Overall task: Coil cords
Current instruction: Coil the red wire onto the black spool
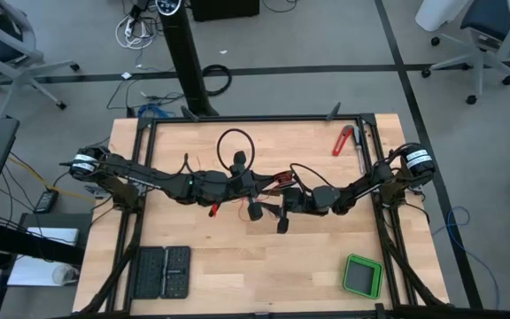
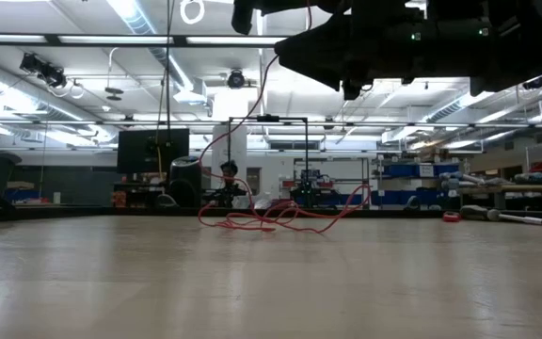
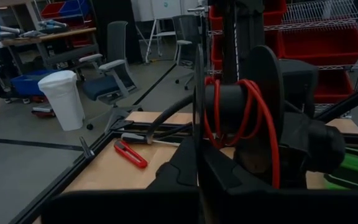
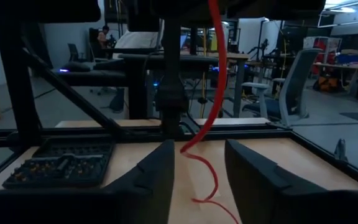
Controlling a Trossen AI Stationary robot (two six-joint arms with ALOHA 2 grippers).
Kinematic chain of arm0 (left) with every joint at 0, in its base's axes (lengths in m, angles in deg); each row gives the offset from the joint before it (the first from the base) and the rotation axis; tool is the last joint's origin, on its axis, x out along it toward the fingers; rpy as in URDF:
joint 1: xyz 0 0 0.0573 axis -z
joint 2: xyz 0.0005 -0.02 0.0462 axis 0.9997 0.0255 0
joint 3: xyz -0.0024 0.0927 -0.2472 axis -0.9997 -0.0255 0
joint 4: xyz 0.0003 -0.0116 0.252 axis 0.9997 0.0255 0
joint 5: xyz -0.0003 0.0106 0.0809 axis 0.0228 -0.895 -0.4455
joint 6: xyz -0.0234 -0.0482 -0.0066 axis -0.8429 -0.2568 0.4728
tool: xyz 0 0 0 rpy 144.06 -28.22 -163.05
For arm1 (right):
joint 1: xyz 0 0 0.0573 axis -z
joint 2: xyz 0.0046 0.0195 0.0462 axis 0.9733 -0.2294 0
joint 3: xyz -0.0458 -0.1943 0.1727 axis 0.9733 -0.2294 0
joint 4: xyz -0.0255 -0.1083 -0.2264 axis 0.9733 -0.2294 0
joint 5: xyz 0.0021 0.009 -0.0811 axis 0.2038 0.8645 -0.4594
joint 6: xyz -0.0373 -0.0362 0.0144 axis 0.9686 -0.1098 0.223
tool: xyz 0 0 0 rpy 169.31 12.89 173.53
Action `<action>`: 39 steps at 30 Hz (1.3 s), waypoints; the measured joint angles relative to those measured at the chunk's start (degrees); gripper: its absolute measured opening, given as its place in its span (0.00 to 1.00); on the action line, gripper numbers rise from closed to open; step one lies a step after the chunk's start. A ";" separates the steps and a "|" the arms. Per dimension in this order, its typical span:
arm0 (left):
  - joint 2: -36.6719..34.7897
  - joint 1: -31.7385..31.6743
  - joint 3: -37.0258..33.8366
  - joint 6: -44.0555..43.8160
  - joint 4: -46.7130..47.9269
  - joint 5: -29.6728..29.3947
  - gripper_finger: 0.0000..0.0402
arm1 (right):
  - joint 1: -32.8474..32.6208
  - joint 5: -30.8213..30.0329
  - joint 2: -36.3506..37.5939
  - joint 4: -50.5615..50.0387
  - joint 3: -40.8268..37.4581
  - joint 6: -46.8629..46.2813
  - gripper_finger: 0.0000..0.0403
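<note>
Red wire (image 2: pixel 280 218) lies in a loose, messy pile on the wooden table (image 2: pixel 271 282), near the middle of the low view. One thin bit of it climbs up to the dark arms at the top of that frame. From above, the wire (image 1: pixel 278 182) shows as small red bits in the middle of the frame, right where the two arms meet. In the left wrist view, some red loops (image 3: pixel 248 118) go round a dark round part just past the left claw (image 3: pixel 197 180). The left claw (image 1: pixel 246 183) is closed. In the right wrist view, the wire (image 4: pixel 214 93) hangs down from the top middle of the frame and curls onto the wood. The right claw (image 4: pixel 197 171) is open there, and the wire hangs in the gap without touching it. From above, the right claw (image 1: pixel 283 209) sits just right of the middle. A black cable loop (image 1: pixel 235 143) lies just above the arms. A red-handled tool (image 1: pixel 342 140) lies in the upper right part of the table. A green box (image 1: pixel 361 276) sits at the lower right. A black tray (image 1: pixel 162 271) sits at the lower left.
</note>
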 joint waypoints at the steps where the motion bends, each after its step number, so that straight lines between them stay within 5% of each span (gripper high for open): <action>1: 0.00 0.00 0.00 0.00 0.01 0.03 0.00 | 0.00 0.00 0.00 0.06 0.00 -0.01 0.32; 9: 0.00 0.00 0.00 0.00 0.29 0.15 0.00 | 0.00 1.76 0.00 -0.93 0.00 -0.04 0.03; 17: 0.00 0.00 0.00 0.24 0.35 0.14 0.00 | 0.00 1.35 0.00 -5.00 0.00 -0.68 0.01; 24: -1.20 0.31 0.00 0.35 3.47 0.12 0.00 | 0.09 -7.18 1.49 -12.56 0.00 -0.64 0.01; 33: -8.46 0.31 0.07 -1.79 19.70 -1.79 0.00 | 0.22 -19.01 14.12 -33.73 0.00 2.14 0.00; 39: -9.29 -0.28 0.07 -2.40 29.99 -5.45 0.00 | -0.36 -19.66 22.90 -40.11 0.00 3.08 0.00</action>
